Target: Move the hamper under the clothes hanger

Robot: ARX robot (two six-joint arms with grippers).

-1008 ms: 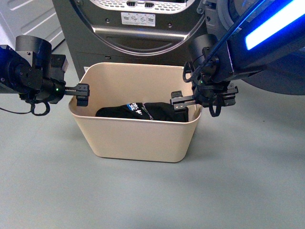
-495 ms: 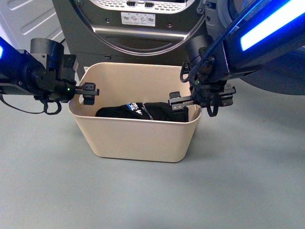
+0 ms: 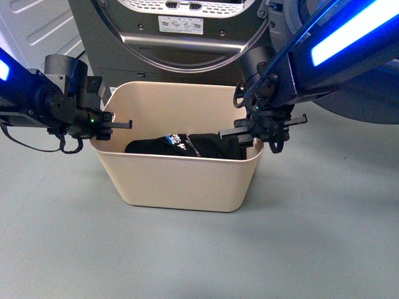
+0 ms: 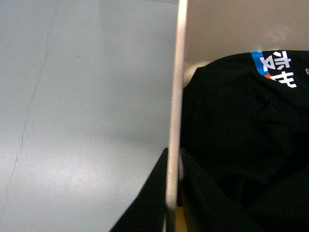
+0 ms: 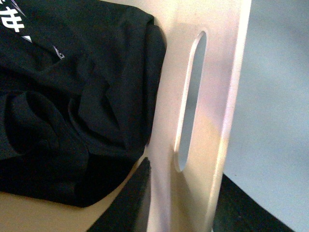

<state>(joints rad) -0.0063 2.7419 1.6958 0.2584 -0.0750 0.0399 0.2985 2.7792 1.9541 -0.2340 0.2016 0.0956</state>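
The beige hamper point(image 3: 181, 177) stands on the floor in front of me, with black clothes point(image 3: 187, 146) inside. My left gripper point(image 3: 115, 124) is shut on its left short rim. In the left wrist view the thin rim point(image 4: 175, 96) runs between the two dark fingers of that gripper point(image 4: 173, 157), which press on it. My right gripper point(image 3: 249, 134) is open and straddles the right short wall. In the right wrist view that wall and its slot handle point(image 5: 190, 101) lie between the fingers of the right gripper point(image 5: 186, 169), with gaps on both sides. The clothes hanger is out of view.
A dark grey dryer with a round door point(image 3: 181, 37) stands right behind the hamper. Grey floor point(image 3: 187, 255) spreads in front and to both sides. A blue-lit arm segment point(image 3: 349, 37) crosses the upper right.
My left gripper has moved in over the hamper's left rim and shut on it. My right gripper has turned and shifted slightly onto the right wall. The hamper has not moved.
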